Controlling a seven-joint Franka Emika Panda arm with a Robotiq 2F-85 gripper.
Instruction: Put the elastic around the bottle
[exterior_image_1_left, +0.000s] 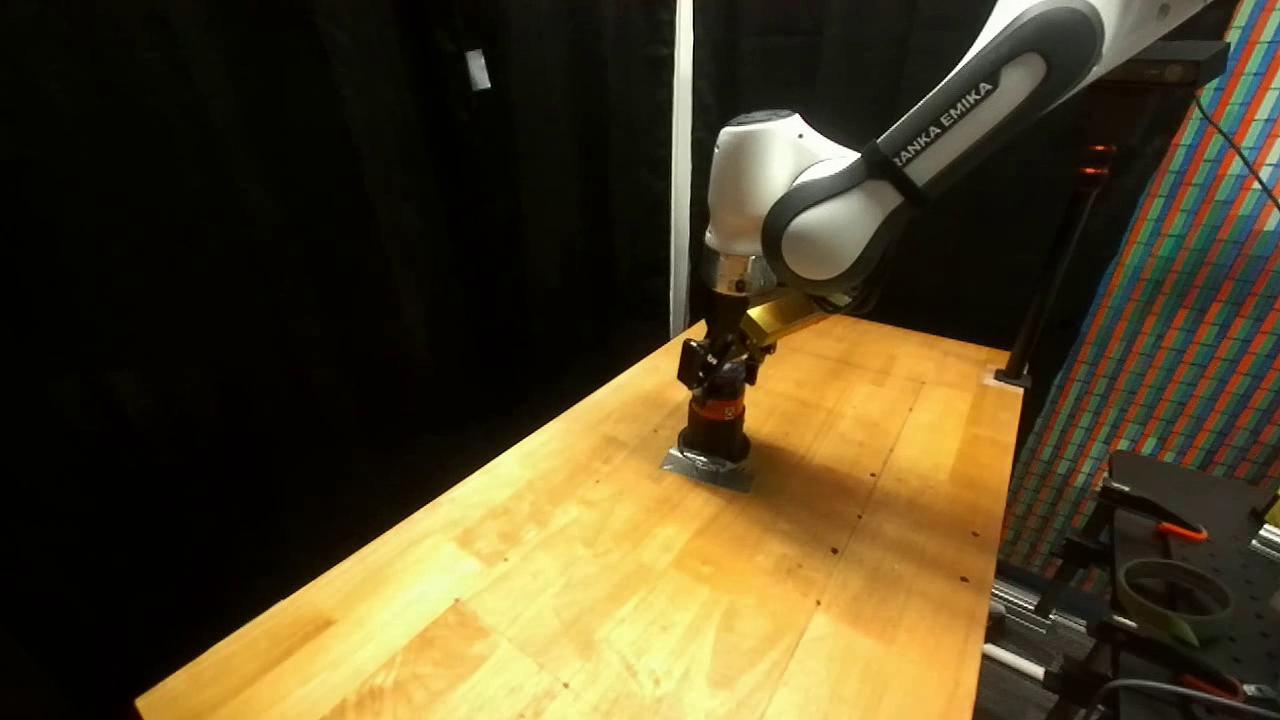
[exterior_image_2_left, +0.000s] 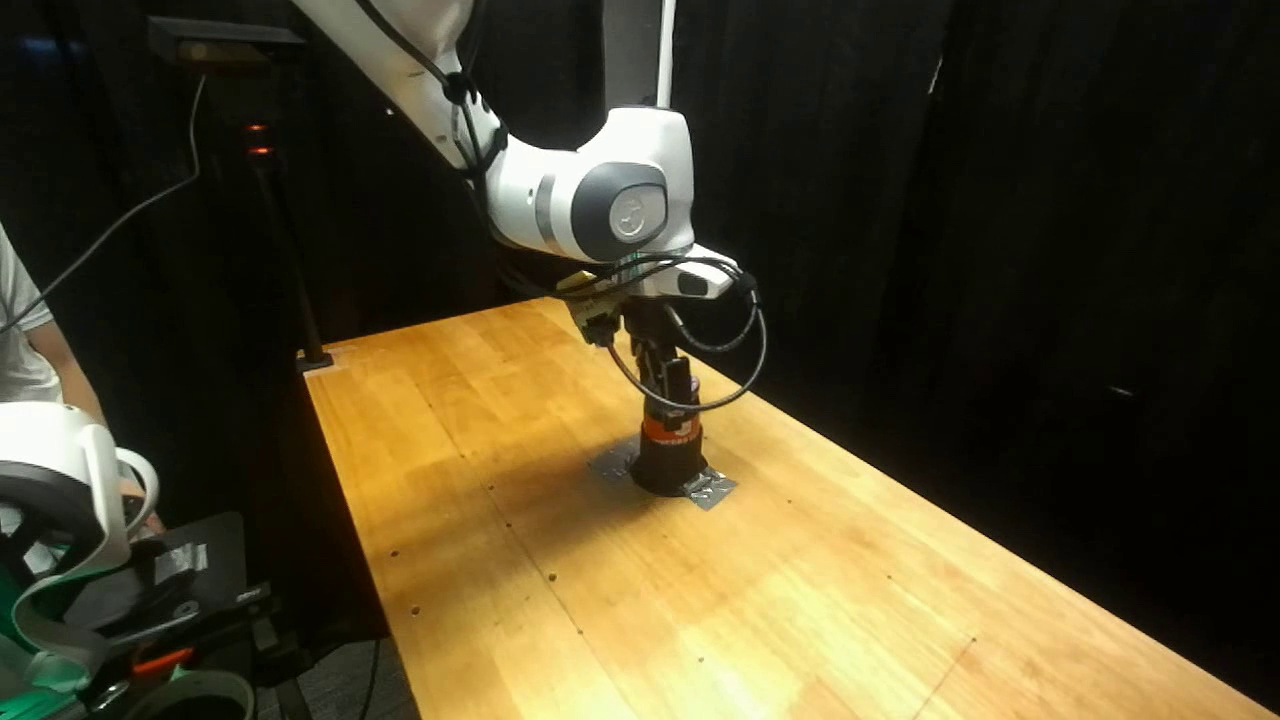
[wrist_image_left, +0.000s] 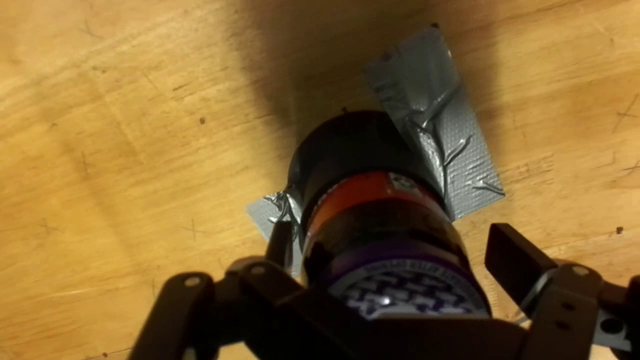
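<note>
The bottle (wrist_image_left: 385, 225) is squat and dark, with an orange-red band and a purple-and-white patterned lid. It stands upright in a black round holder (wrist_image_left: 345, 142) on the table. It also shows in both exterior views, by its orange-red band (exterior_image_1_left: 718, 410) (exterior_image_2_left: 672, 429). My gripper (wrist_image_left: 390, 242) is open and points down over the bottle, its fingers on either side of the upper part. The left finger in the wrist view is close to the bottle; the right one is clearly apart. The gripper shows in both exterior views (exterior_image_1_left: 723, 372) (exterior_image_2_left: 662, 385). I cannot make out the elastic.
Grey tape strips (wrist_image_left: 435, 110) fix the holder to the wooden table (exterior_image_1_left: 640, 600). A cable (exterior_image_2_left: 758, 360) loops out beside the gripper. A side bench (exterior_image_1_left: 1240, 560) with a tape roll (exterior_image_1_left: 1175, 595) stands beyond the table edge. A person (exterior_image_2_left: 30, 350) is off to one side.
</note>
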